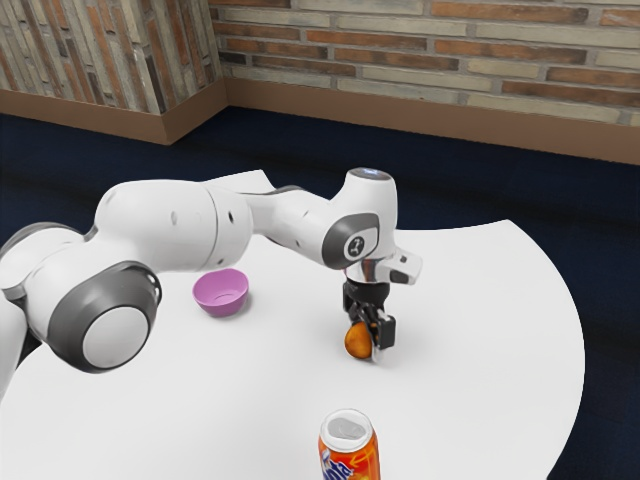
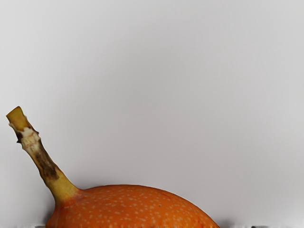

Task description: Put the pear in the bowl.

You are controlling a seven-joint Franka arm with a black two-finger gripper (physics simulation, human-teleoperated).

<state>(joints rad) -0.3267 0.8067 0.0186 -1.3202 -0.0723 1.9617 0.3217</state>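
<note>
The orange pear (image 1: 358, 341) is at my gripper (image 1: 373, 328), well to the exterior view's right of the bowl. The gripper points down and partly covers the pear's side toward the exterior view's right. How its fingertips meet the fruit is hidden. In the wrist view, the speckled pear (image 2: 130, 209) lies at the lower edge, its brownish stem (image 2: 40, 159) sticking out to one side. The pink bowl (image 1: 222, 290) stands upright on the white table, apart from the gripper and nearer the arm's base.
An orange soda can (image 1: 350, 455) stands on the white table (image 1: 480, 350) at the exterior view's lower edge. The arm stretches above the table past the bowl. Beyond the table's curved edge are a dark floor and a brick wall.
</note>
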